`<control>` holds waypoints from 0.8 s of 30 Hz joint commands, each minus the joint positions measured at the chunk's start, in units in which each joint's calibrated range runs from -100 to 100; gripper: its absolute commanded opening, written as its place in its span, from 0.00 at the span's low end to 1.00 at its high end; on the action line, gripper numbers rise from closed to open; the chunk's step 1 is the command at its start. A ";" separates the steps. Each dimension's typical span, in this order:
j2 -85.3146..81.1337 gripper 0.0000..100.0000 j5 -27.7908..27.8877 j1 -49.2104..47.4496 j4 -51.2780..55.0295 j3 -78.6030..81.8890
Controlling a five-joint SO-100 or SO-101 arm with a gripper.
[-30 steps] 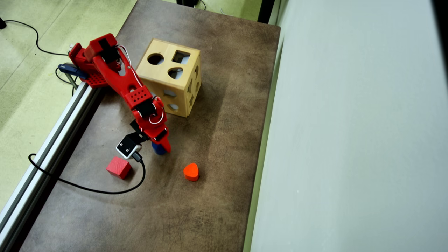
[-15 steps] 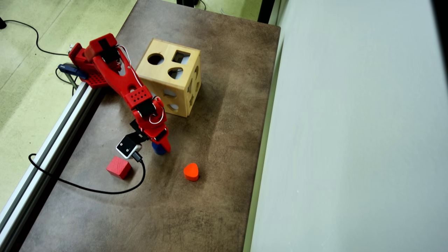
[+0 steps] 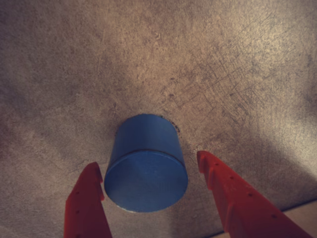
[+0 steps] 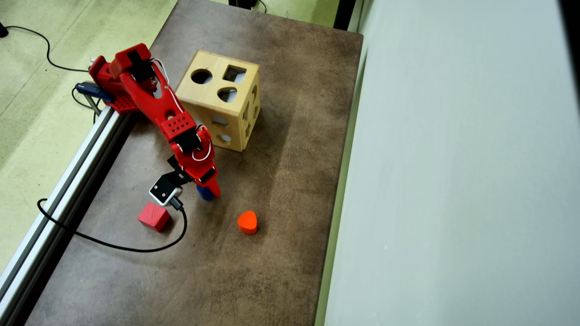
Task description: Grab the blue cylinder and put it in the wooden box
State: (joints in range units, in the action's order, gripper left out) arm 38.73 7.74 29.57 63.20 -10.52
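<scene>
The blue cylinder (image 3: 146, 171) stands upright on the brown table, its flat round top facing the wrist camera. My red gripper (image 3: 147, 160) is open and straddles it. The left finger (image 3: 86, 198) sits right against the cylinder's side, and the right finger (image 3: 233, 193) stands a small gap away. In the overhead view the gripper (image 4: 207, 192) points down over the cylinder (image 4: 204, 194), which mostly hides under it. The wooden box (image 4: 213, 106), a light cube with round, square and rounded cutouts, stands behind the arm toward the table's far end.
A red cube (image 4: 154, 216) lies left of the gripper and an orange-red heart-like block (image 4: 247, 222) to its right. A black cable (image 4: 113, 244) loops from the wrist camera across the table. An aluminium rail (image 4: 59, 199) lines the left edge, and a pale wall (image 4: 453, 181) the right.
The arm has shifted only very slightly toward the left. The cylinder stands in the same spot between the open fingers.
</scene>
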 commanded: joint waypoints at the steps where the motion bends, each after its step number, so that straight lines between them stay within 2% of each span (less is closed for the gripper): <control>1: -0.81 0.30 -0.24 0.22 -0.67 -1.82; 9: -0.89 0.29 -0.29 0.96 -0.67 -1.65; 17: -0.89 0.22 -0.24 0.96 -0.59 -1.56; 24: -0.81 0.22 0.20 0.07 -0.67 -1.56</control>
State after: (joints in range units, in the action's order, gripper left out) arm 38.73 7.64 30.51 63.20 -10.52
